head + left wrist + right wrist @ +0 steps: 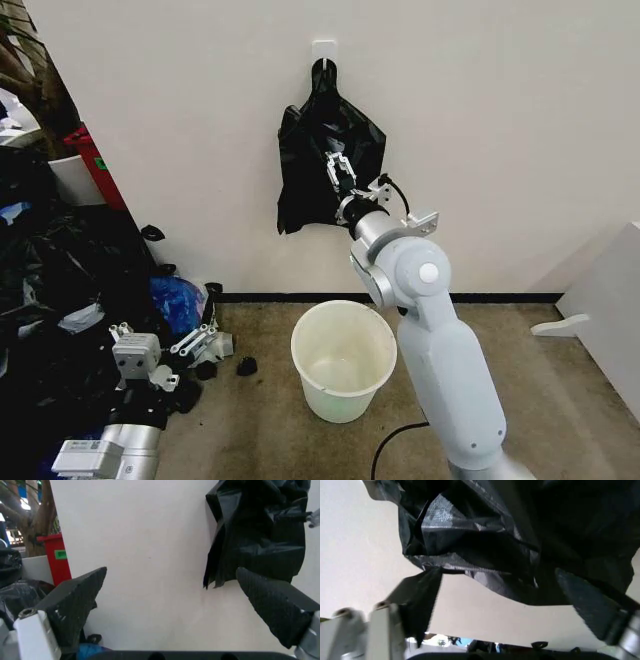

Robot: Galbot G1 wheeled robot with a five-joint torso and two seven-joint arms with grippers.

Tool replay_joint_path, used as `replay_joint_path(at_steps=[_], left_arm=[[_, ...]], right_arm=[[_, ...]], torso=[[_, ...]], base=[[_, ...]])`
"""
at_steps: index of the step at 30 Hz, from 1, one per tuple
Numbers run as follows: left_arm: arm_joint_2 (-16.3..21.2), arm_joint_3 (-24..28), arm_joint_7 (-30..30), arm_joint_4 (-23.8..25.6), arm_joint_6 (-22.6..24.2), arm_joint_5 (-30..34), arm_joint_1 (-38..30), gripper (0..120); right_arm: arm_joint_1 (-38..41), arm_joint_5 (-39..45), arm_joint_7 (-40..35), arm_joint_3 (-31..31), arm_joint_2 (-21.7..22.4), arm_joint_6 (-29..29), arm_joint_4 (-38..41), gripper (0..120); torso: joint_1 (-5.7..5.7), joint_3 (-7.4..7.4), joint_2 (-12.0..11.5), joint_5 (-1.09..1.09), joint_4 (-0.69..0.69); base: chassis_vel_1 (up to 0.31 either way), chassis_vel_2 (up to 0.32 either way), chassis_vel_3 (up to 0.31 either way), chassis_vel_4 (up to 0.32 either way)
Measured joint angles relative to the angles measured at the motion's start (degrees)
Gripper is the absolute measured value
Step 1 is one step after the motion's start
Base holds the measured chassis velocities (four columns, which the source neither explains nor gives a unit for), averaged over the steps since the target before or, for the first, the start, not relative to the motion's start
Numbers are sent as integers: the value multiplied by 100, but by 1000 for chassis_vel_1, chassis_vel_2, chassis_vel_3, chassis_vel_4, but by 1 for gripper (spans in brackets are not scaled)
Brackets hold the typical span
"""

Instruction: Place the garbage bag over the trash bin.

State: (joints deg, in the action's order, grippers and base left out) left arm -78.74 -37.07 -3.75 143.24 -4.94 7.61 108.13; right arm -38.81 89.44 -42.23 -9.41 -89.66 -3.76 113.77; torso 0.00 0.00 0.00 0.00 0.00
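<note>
The right hand (pixel 335 163) is raised to the wall with its two fingers spread apart, released and grasping nothing; its tips sit against the front of the thin, glossy, crinkled black plastic garbage bag (pixel 330 160). In the right wrist view the dark ribbed finger pads (pixel 422 596) stand to either side of the bag's lower folds, with no film pinched between them. The bag hangs limp from a small white wall hook (pixel 323 48); whether one bag or several hang there cannot be told. The step in hand is judged to be acquisition of the bag, so the task is at an early stage. The next move calls for advancing until a fold lies between the pads, clenching firmly on the slippery film, and lifting it clear of the hook. Below and slightly right of the bag, one round, tapered white plastic trash bin (pixel 343 360) stands upright and unlined on the brown floor (pixel 270 420), well apart from the bag. The left hand (pixel 158 358) is parked low at the robot's left side, fingers spread wide, holding nothing. Count: two hands, one bin, one hook.
</note>
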Motion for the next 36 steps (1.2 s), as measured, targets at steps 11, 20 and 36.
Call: replay_joint_path(at_steps=[11,20,36], left_arm=[[7,-4,4,0,-8,-3,19,100],[26,-11,4,0,-12,-1,24,100],[10,6,22,0,-24,-6,14,100]], right_arm=[[58,3,228,-140,-38,28,-253,71],[5,-16,364,-186,-52,35,-351,45],[-485,-212,502,-99,35,-23,-135,0]], torso=[[0,0,0,1,0],[0,-1,0,1,0],[0,-1,0,1,-1]], base=[[0,0,0,0],[0,0,0,0],[0,0,0,0]])
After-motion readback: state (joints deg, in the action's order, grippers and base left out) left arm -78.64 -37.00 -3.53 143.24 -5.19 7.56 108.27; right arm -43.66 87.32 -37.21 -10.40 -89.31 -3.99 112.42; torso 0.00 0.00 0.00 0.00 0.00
